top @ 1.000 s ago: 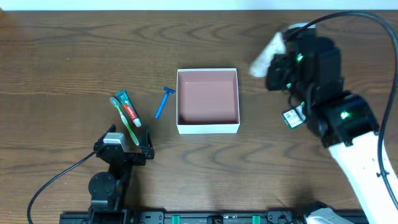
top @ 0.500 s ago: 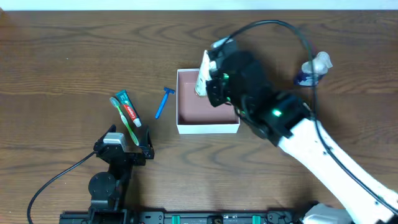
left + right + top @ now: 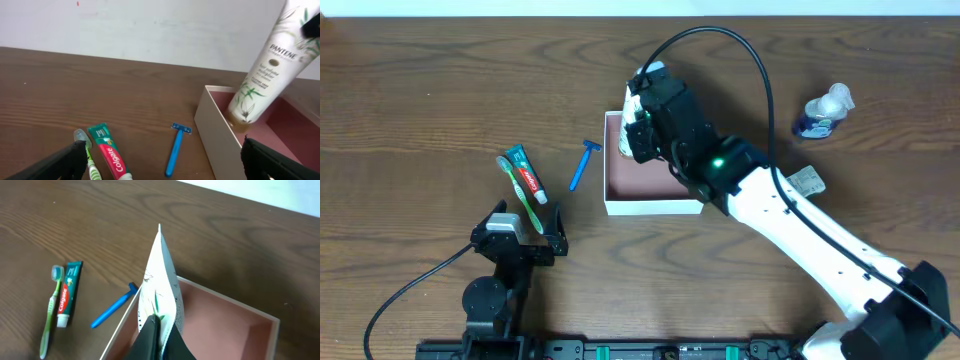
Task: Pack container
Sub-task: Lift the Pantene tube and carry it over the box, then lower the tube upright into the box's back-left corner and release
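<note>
The container (image 3: 653, 207) is a square white box with a pink inside, at the table's middle. It also shows in the left wrist view (image 3: 216, 130) and the right wrist view (image 3: 240, 325). My right gripper (image 3: 642, 128) is shut on a white Pantene tube (image 3: 162, 280) and holds it tilted, cap end down, in the container's far left corner (image 3: 267, 65). A toothpaste tube (image 3: 526, 178), a green toothbrush (image 3: 520, 195) and a blue razor (image 3: 583, 163) lie left of the container. My left gripper (image 3: 525, 238) is open and empty, near the toothbrush's front end.
A small blue and white bottle (image 3: 823, 112) lies at the far right. A small flat packet (image 3: 807, 181) lies right of the container, beside my right arm. The right arm's cable arcs over the table behind the container.
My right arm has swung from the far right to the container's left side with the tube in it, then lowered the tube into the corner. The left arm has not moved.
</note>
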